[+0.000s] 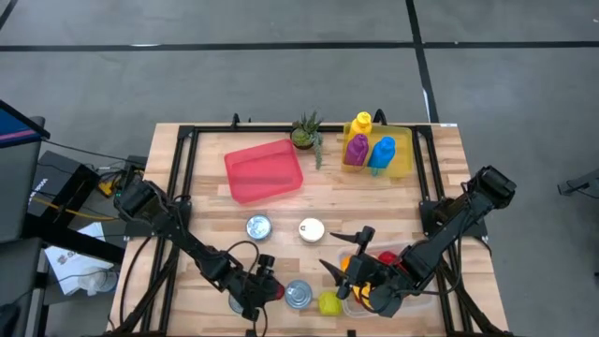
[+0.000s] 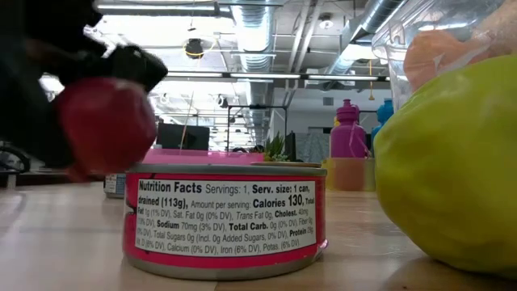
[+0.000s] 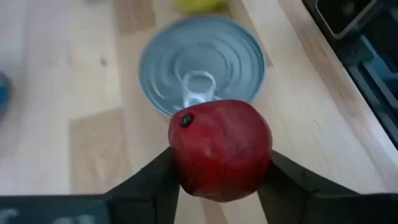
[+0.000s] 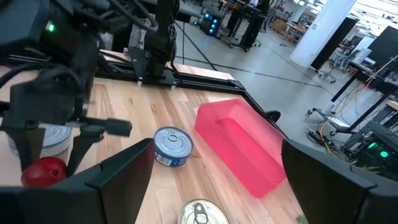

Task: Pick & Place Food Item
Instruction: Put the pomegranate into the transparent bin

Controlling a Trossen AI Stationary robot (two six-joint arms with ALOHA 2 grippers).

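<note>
- High view: closest to the near table edge sit a silver can (image 1: 298, 295) and a yellow-green fruit (image 1: 328, 301), side by side. The left gripper (image 1: 263, 291) is just beside the can and has a red apple (image 1: 277, 292) between its fingers.
- The right gripper (image 1: 348, 258) hangs over a clear tub (image 1: 421, 298) at the near right corner. The tub has red and orange food in it. The fingers are spread wide with nothing between them.
- A pink tray (image 1: 264, 170) lies at the far middle with nothing in it. A yellow bin (image 1: 401, 159) at the far right holds three bottles: yellow, purple and blue. A small plant (image 1: 305, 132) stands between tray and bin.
- A blue can (image 1: 258, 226) and a white-topped can (image 1: 311, 229) sit on the open wood in the middle.
- Low view: the can with the red label (image 2: 225, 218) is right in front. The yellow-green fruit (image 2: 449, 166) fills the right side. The red apple (image 2: 105, 125) is up off the table on the left.
- Left wrist view: the red apple (image 3: 221, 149) is squeezed between the two dark fingers (image 3: 153, 180), above the can's lid (image 3: 202, 64).
- Right wrist view: the pink tray (image 4: 239, 144) has bare wood all around it, and the blue can (image 4: 173, 145) sits near it.
</note>
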